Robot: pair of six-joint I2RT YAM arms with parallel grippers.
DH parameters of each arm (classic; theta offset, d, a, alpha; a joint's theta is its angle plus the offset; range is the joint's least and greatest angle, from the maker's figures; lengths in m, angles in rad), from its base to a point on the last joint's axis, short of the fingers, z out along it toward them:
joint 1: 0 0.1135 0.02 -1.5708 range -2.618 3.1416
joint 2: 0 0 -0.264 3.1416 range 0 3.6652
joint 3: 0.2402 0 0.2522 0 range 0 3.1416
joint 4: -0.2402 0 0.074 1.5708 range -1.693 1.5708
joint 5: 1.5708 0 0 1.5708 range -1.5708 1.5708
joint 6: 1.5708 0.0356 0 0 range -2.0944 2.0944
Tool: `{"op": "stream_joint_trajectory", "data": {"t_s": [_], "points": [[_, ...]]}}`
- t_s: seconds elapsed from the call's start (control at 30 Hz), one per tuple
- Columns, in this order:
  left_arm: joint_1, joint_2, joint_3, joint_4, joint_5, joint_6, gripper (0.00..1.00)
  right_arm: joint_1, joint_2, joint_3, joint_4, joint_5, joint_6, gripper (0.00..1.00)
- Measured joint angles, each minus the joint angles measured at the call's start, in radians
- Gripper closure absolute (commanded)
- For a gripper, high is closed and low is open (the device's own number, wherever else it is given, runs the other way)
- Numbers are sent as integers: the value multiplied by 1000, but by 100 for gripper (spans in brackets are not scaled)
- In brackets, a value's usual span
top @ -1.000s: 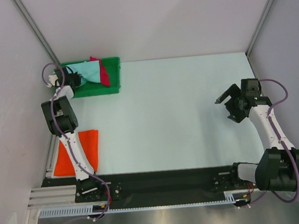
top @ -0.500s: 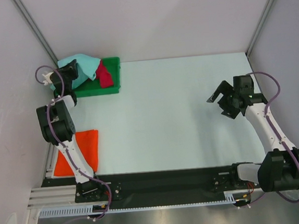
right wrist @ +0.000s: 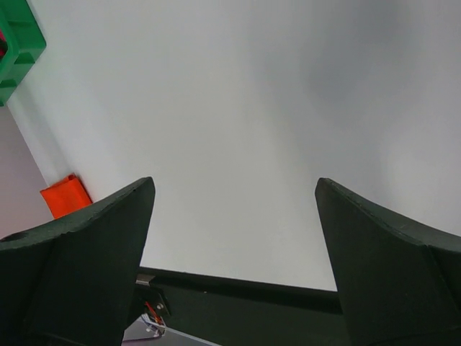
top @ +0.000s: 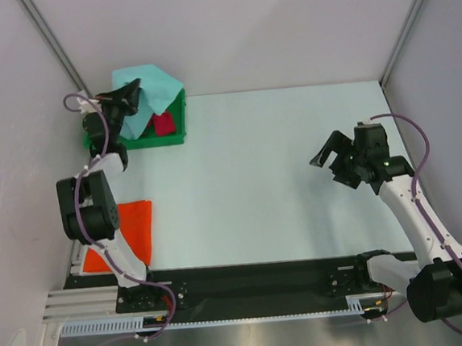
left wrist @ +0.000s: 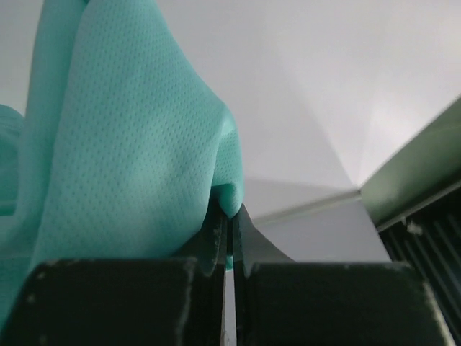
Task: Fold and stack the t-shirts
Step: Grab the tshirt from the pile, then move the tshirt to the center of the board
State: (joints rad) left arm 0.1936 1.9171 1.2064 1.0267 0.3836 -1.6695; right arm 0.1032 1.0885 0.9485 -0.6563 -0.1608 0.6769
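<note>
My left gripper point(top: 132, 91) is shut on the mint green t-shirt point(top: 152, 89) and holds it raised above the green tray point(top: 180, 127) at the back left. In the left wrist view the mint cloth point(left wrist: 130, 158) fills the left half and is pinched between the closed jaws of the left gripper point(left wrist: 230, 216). The crimson red t-shirt point(top: 163, 122) lies in the tray under it. The bright orange t-shirt point(top: 139, 230) lies flat at the near left, partly behind the left arm. My right gripper point(top: 332, 154) hovers open over the table's right half, and in its wrist view the right gripper point(right wrist: 234, 191) holds nothing.
The green plastic tray sits against the back wall by the left corner post. Walls close the table at the left, back and right. A black rail point(top: 256, 280) runs along the near edge between the arm bases. The right wrist view shows an orange corner point(right wrist: 65, 194) and the tray's corner point(right wrist: 18, 43).
The left gripper has lifted the mint green t-shirt up and to the right out of the tray, with the red one still partly hidden. The right arm has swung left toward the table's middle, staying open.
</note>
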Motion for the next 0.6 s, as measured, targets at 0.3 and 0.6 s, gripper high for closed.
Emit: {"op": "stream_joint_trajectory", "data": {"t_s": [0.3,0.6], "points": [[-388,-462,-92,-500,163,435,63,19,-57,-36,-59,-29,-27,0],[-579,-689,-256,-1191,93,914,0,58,-92,-78,-117,-110,-132,3]]}}
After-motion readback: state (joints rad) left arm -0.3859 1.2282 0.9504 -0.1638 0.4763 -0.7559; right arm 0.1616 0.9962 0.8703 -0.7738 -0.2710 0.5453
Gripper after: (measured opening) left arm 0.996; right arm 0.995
